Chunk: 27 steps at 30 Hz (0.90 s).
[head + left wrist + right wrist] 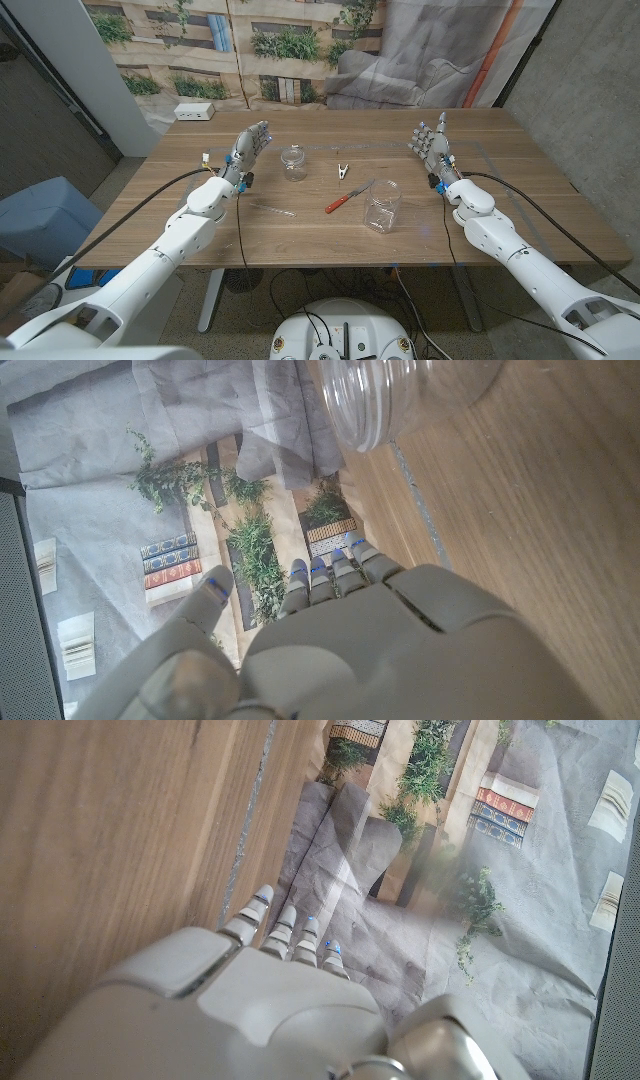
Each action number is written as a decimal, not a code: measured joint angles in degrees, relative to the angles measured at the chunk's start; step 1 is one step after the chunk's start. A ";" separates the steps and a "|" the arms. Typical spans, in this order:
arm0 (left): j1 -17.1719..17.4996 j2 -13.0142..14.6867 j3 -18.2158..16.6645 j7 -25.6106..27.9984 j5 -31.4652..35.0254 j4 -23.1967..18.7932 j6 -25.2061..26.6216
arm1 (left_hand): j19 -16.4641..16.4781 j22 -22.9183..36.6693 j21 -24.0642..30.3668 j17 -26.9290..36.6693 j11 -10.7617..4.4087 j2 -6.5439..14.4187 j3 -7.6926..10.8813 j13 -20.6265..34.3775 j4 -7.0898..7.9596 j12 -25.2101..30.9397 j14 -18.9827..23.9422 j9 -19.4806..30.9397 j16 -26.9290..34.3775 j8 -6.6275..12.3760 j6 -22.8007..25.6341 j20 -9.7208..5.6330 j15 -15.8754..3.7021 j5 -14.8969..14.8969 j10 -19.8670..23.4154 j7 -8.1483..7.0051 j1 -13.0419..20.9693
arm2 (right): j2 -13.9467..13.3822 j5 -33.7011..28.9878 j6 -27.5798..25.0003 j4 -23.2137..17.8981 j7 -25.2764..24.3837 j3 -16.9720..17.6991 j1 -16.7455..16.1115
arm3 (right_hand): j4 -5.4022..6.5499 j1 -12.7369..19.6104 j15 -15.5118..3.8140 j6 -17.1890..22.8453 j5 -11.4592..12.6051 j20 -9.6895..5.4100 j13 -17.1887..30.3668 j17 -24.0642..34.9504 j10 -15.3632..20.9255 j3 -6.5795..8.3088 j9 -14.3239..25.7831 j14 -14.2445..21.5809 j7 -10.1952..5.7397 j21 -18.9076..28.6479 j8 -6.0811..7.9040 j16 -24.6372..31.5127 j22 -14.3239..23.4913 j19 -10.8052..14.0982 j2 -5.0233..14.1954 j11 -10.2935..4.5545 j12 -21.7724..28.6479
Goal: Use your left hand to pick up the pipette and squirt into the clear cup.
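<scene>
On my screen the pipette (272, 209) lies flat toward the tabletop's (520, 215) front edge, left of centre, apart from everything else and just in front of my left hand's wrist. A little nearer that edge and right of centre stands the tall clear cup (381, 205), upright and open-topped. Just to its left a red-handled tool (346, 197) lies at a slant, its pale tip pointing toward the far right. Beyond that a small metal clip (343, 171) rests near the middle of the tabletop. To the clip's left sits a short clear jar (293, 161), close beside my left hand (251, 146); in the left wrist view the jar's (400, 395) rim shows past the fingertips (300, 572). That hand is raised with fingers spread, holding nothing. My right hand (431, 143) stands toward the right edge, fingers likewise spread and holding nothing. A white power strip (194, 111) lies at the far left corner.
</scene>
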 measured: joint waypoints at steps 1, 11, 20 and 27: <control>0.06 0.10 -0.04 0.01 0.09 -0.11 0.00 | 0.00 0.00 0.00 0.00 0.00 0.00 0.00 0.00 0.00 0.00 0.00 0.00 0.00 0.00 -0.12 0.00 0.00 0.00 0.00 -0.12 0.00 | 0.00 0.00 0.00 0.00 0.00 0.00 0.00 | 0.00 0.00 0.00 0.00 0.00 0.00 0.00 0.00 0.00 0.00 0.00 0.00 0.00 0.00 0.00 0.00 0.00 0.00 0.00 0.00 0.00; 2.32 3.95 -1.29 -0.42 1.87 -3.01 -0.62 | 0.31 0.00 -0.26 0.00 -0.31 0.30 -0.09 -0.01 -1.02 0.00 -0.13 -0.01 0.00 0.00 -0.11 0.31 -0.13 0.00 0.31 -0.11 0.30 | 0.00 0.00 -0.04 0.00 0.00 0.00 0.00 | 0.00 0.00 0.00 0.00 0.00 0.00 0.00 -0.01 0.00 0.00 -0.01 0.00 0.00 0.00 0.00 0.00 -0.01 0.00 0.00 0.00 0.00; 4.41 7.45 -2.61 -0.37 4.91 -4.78 -2.44 | 0.31 -0.01 -0.26 -0.01 -0.52 0.45 -0.15 -0.01 -1.78 0.00 0.09 -0.01 0.00 0.00 -0.11 0.31 -0.52 0.00 0.10 -0.74 0.92 | 0.00 0.00 -0.05 0.01 0.00 0.00 0.02 | 0.00 0.00 0.00 0.00 0.00 0.00 -0.01 -0.01 0.00 0.00 -0.01 0.00 0.00 0.00 0.00 0.00 -0.01 0.00 0.00 0.00 0.00; 6.28 10.44 -3.73 -0.19 7.60 -6.67 -3.91 | 0.31 -0.01 -0.26 -0.01 -1.14 0.66 0.02 -0.01 -3.05 0.00 0.32 -0.01 0.00 0.00 0.20 0.31 -0.75 0.00 0.72 -1.04 1.29 | 0.03 -0.01 -0.05 0.03 0.02 -0.02 0.04 | 0.00 0.00 0.00 0.00 0.00 0.00 -0.01 -0.01 0.00 0.00 -0.01 0.00 0.00 0.00 0.00 0.00 -0.01 0.00 0.00 0.00 0.00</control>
